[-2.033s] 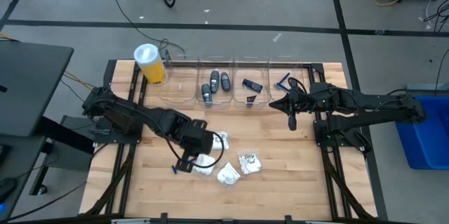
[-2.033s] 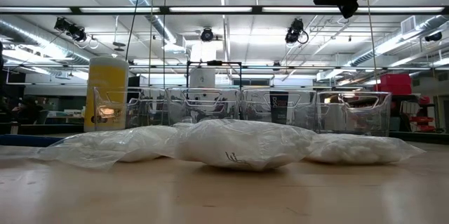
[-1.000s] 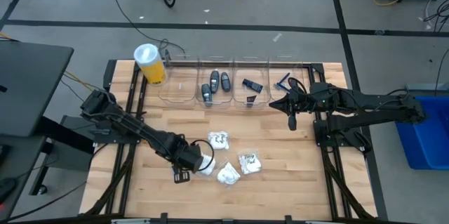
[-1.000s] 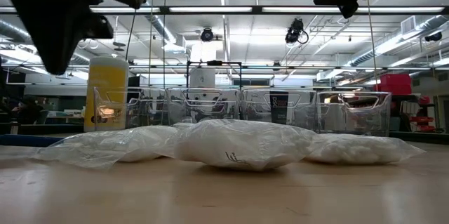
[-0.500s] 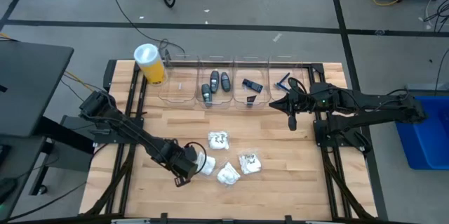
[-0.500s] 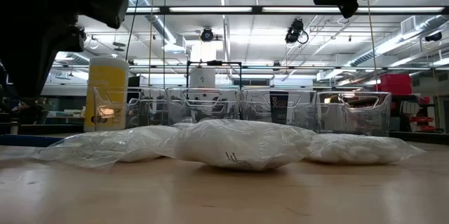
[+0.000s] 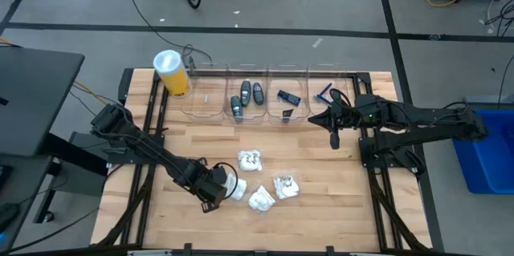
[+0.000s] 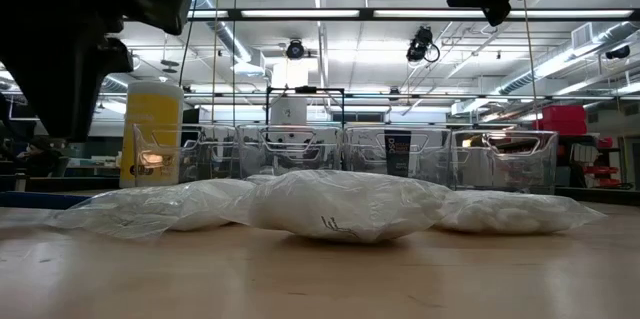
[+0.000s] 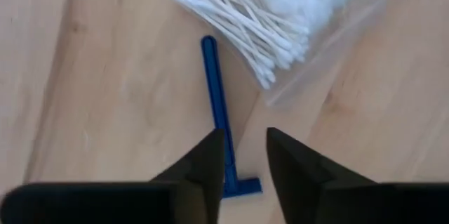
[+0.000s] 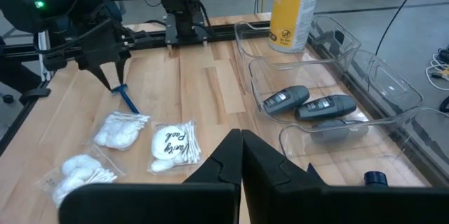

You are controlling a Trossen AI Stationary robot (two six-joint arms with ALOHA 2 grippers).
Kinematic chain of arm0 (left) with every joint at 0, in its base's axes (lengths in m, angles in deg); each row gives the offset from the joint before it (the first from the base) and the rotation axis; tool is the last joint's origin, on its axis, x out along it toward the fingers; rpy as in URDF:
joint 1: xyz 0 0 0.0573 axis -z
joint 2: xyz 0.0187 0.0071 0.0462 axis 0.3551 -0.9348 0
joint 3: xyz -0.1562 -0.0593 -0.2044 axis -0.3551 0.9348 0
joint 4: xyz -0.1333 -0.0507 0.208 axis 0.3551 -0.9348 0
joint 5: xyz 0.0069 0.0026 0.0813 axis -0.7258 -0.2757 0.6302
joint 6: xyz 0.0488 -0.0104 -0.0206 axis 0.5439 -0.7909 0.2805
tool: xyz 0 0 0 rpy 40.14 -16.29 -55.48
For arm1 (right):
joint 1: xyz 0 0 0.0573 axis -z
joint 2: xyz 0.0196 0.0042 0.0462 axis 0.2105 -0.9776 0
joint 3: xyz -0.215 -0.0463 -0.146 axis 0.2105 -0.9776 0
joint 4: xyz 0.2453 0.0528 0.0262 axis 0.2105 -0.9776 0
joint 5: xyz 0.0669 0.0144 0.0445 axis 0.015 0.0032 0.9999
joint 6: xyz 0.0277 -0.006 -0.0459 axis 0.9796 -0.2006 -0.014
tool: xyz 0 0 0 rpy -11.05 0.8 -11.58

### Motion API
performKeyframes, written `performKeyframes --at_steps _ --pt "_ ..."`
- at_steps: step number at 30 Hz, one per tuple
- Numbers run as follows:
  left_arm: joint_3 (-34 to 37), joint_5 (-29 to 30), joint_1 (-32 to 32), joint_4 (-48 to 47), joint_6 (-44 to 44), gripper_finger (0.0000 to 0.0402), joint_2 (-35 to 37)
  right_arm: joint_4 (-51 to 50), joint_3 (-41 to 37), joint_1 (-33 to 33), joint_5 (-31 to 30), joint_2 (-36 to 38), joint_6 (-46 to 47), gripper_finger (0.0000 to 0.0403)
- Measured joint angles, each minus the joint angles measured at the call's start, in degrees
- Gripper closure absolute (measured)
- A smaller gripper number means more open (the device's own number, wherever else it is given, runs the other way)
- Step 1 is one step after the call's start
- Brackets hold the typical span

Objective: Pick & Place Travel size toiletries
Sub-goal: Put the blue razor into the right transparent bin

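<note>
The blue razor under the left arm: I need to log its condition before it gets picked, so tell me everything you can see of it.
The blue razor is a thin, plain blue plastic stick with a short crossbar head at one end. It lies flat on the wooden table, beside a clear packet of cotton swabs, whose swab tips reach close to its handle. The left gripper hangs over its head end with fingers parted on either side, not clamped. Whether they touch it cannot be told.

Blue razor [image 9: 219,131] — blue, opaque, plastic [image 9: 277,15]
</note>
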Motion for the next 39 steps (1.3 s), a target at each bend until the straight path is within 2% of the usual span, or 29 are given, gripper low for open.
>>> performKeyframes --at_steps 7,12,20,26,33,39 --pt "0.00 0.57 0.00 -0.03 -0.19 0.0194 0.00 0.00 0.00 0.02 0.00 0.00 0.00 0.0396" --pt "0.00 0.87 0.00 -0.05 -0.19 0.0157 0.00 0.00 0.00 0.01 0.00 0.00 0.00 0.0396" --pt "0.02 1.73 0.00 -0.01 0.86 0.0150 0.00 0.00 0.00 0.02 0.00 0.00 0.00 0.0396" --pt "3.78 0.58 0.00 4.01 -0.44 0.0150 0.07 0.00 0.00 0.01 0.00 0.00 0.00 0.0396" --pt "7.11 1.12 -0.02 4.42 -0.43 0.0150 0.04 0.00 0.00 0.00 0.00 0.00 0.00 0.0396" --pt "7.56 1.84 0.00 6.07 0.35 0.0150 0.04 0.00 0.00 0.00 0.00 0.00 0.00 0.0396"
